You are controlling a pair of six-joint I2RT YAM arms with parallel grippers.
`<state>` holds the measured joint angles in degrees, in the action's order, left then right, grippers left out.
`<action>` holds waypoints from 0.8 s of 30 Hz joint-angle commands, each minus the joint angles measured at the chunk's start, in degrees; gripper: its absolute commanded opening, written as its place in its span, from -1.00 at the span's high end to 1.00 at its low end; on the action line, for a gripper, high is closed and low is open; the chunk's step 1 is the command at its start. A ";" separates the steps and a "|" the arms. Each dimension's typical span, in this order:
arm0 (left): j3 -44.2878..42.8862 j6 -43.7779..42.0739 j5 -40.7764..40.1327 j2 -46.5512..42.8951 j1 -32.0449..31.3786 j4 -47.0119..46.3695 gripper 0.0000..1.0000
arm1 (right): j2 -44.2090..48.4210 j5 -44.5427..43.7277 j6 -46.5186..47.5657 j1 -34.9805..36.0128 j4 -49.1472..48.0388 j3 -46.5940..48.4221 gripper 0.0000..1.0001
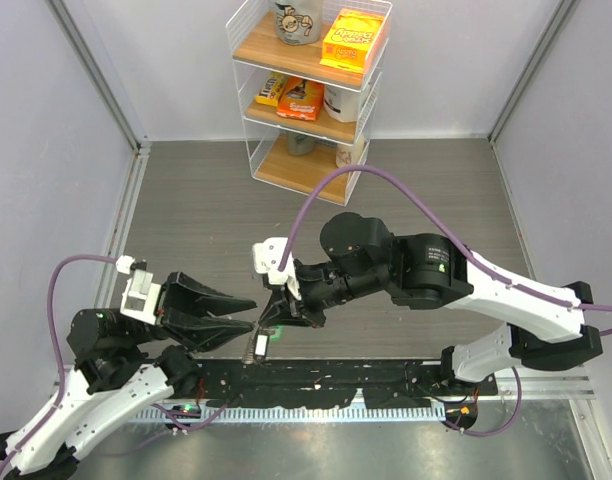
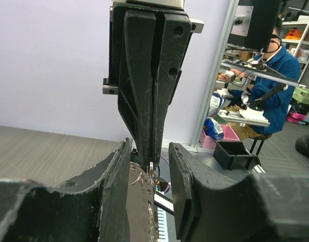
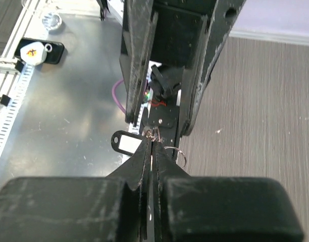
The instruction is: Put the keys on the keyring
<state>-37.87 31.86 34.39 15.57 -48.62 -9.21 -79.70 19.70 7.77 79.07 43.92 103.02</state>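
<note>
**The keyring (image 1: pixel 256 348) hangs from my right fingers**

Over the worktop (image 1: pixel 206 200), my left gripper (image 1: pixel 250 320) has its fingers (image 2: pixel 116 186) spread either side of the right gripper (image 3: pixel 152 142), whose fingers are pressed together on the keyring's top. It dangles between them. I judge it a light, limp, slippery chain, best taken near that top end.

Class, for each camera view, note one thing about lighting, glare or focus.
Top external: even light, sharp right back to the shelf. Left wrist: the left fingers blur near the lens, while the room behind is crisp. Right wrist: glare on the metal plate, and the right fingers look soft and dark.
</note>
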 commanded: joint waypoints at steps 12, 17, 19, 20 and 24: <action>-1.33 -4.96 -5.21 -2.56 0.02 7.10 0.15 | -4.67 -8.10 2.42 -0.84 14.52 8.51 0.89; -1.25 -6.72 -7.75 -4.41 0.02 11.32 0.15 | -4.94 -12.05 1.90 -2.86 16.37 7.90 0.90; -0.98 -7.07 -8.81 -5.29 0.02 12.20 0.14 | -4.67 -14.07 1.63 -4.26 16.28 7.20 0.89; -0.81 -7.25 -9.42 -5.81 0.02 12.55 0.13 | -4.50 -14.95 1.37 -4.88 16.02 6.76 0.90; -0.45 -7.77 -10.92 -7.57 0.02 14.22 0.13 | -3.10 -14.70 -0.03 -9.28 11.99 1.14 0.89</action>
<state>-37.91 25.87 26.28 9.65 -48.62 2.96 -85.01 7.14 9.02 73.21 60.18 107.33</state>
